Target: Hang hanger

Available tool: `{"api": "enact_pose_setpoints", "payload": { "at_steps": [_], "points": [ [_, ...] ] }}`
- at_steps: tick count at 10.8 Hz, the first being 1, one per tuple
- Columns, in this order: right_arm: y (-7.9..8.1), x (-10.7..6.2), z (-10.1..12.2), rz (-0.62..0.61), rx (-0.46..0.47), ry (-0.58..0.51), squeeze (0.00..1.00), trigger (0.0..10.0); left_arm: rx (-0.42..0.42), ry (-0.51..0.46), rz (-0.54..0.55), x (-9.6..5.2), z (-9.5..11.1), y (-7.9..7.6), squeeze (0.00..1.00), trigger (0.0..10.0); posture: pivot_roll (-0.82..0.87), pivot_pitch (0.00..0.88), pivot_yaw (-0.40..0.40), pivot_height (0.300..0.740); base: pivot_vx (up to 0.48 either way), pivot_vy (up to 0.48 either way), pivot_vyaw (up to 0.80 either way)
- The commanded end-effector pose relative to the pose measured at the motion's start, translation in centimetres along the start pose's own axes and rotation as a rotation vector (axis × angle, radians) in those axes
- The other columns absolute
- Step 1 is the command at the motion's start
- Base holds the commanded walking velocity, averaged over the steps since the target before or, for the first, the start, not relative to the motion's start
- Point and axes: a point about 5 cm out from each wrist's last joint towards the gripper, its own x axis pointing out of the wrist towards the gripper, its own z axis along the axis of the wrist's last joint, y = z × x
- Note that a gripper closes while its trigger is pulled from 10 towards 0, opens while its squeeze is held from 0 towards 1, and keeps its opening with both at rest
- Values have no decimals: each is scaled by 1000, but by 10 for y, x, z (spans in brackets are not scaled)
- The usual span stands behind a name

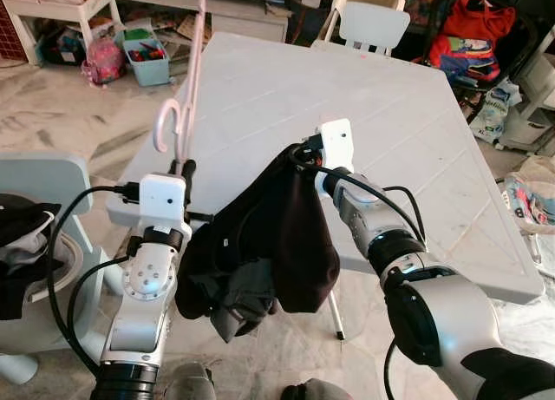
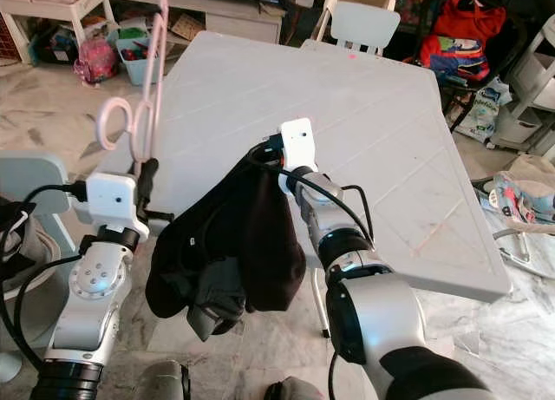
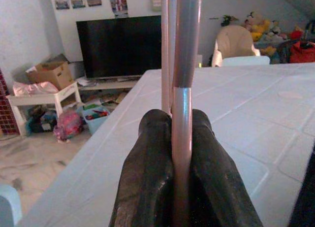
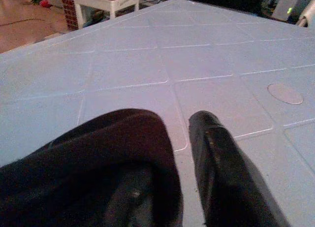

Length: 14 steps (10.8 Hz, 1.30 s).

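A pink hanger (image 1: 187, 88) stands upright above the near left corner of the white table (image 1: 416, 131), hook end low. My left gripper (image 1: 183, 169) is shut on its thin bar, which sits pinched between both fingers (image 3: 147, 178) in the left wrist view. A black garment (image 1: 260, 244) hangs down in front of the table's near edge from my right gripper (image 1: 301, 154). In the right wrist view the garment (image 4: 93, 168) drapes over one finger, while the other finger (image 4: 221, 163) is bare with a narrow gap beside it.
A white chair (image 1: 375, 22) stands at the table's far side. A pale chair (image 1: 35, 183) with dark clothes on it is at my left. A red bag (image 1: 473, 31) and plastic bags lie to the right, and toy bins (image 1: 143, 55) at the far left.
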Motion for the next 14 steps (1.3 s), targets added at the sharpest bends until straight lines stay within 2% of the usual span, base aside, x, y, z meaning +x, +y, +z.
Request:
{"api": "enact_pose_setpoints", "payload": {
  "at_steps": [1,3,4,5,6,10,12,13,14],
  "points": [
    [-6,2,17,-31,2,-57,1000,10000,-8,-4,-10,2,2,-3,0,10000,66,8,-112,740,0,0,0],
    [-8,3,23,-65,19,-82,1000,9647,-5,-2,3,0,1,0,0,10000,71,8,-117,740,0,0,0],
    [-9,3,23,-68,37,-83,1000,0,-5,-3,7,1,1,1,0,10000,68,8,-118,740,0,0,0],
    [-10,3,23,-74,51,-81,404,0,-6,-4,8,1,1,1,0,10000,68,8,-118,740,0,0,0],
    [-15,1,23,-112,66,-85,0,0,-9,-5,9,1,1,0,0,10000,64,8,-117,740,0,0,0],
    [-32,-1,26,-186,108,-65,0,0,-18,2,-4,2,0,-3,0,10000,59,8,-117,740,0,0,0],
    [-59,-5,50,-249,120,-104,0,0,-30,27,-27,-3,-5,-7,0,10000,58,22,-123,740,0,0,0],
    [-65,-6,55,-260,116,-105,0,0,-33,29,-29,-4,-4,-9,0,10000,60,28,-126,740,0,0,0],
    [-76,-8,71,-280,82,-104,0,0,-40,35,-33,-9,-4,-11,0,10000,64,45,-135,740,0,0,0]
  ]
}}
